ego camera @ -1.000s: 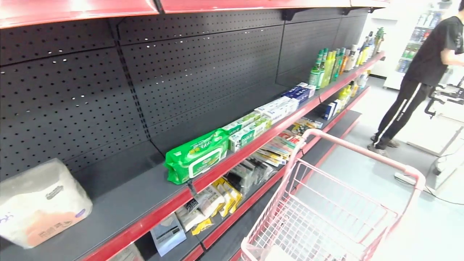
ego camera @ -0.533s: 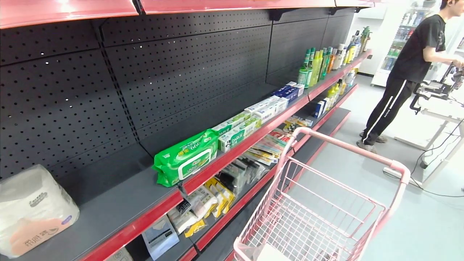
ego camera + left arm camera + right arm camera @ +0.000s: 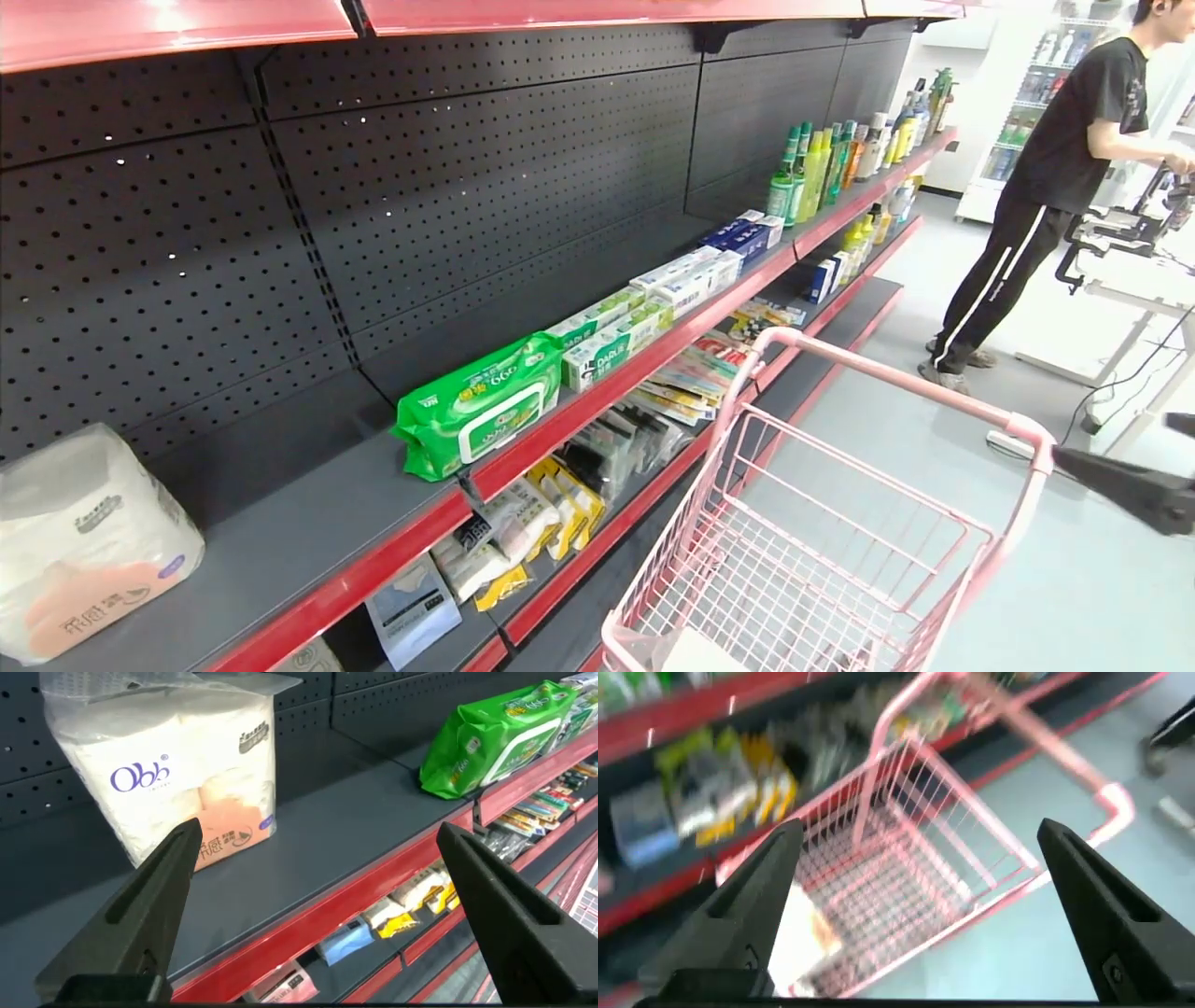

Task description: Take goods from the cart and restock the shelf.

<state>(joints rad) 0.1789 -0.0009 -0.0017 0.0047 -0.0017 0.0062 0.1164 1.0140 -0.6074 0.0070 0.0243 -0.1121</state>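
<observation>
Upper shelf [image 3: 308, 523], left to right: a tissue pack [image 3: 84, 541], a wipes pack [image 3: 481, 406] at the front edge, a row of boxes [image 3: 621, 336], and upright bottles [image 3: 812, 173] at the far right end. The tissue pack and wipes pack stand well apart, with bare deck between them. The lower shelf [image 3: 607, 546] beneath holds packets [image 3: 560, 504]. The cart [image 3: 896, 378] stands before the shelving, right of the wipes pack. The left gripper [image 3: 320, 831] hangs before the bare deck. The right gripper [image 3: 1120, 485] is beside the cart's handle, on its right.

You've got a white power strip [image 3: 1013, 442] on the floor [image 3: 896, 448] just beside your right claw [image 3: 915, 833], white table [image 3: 1134, 289] farther beyond.
</observation>
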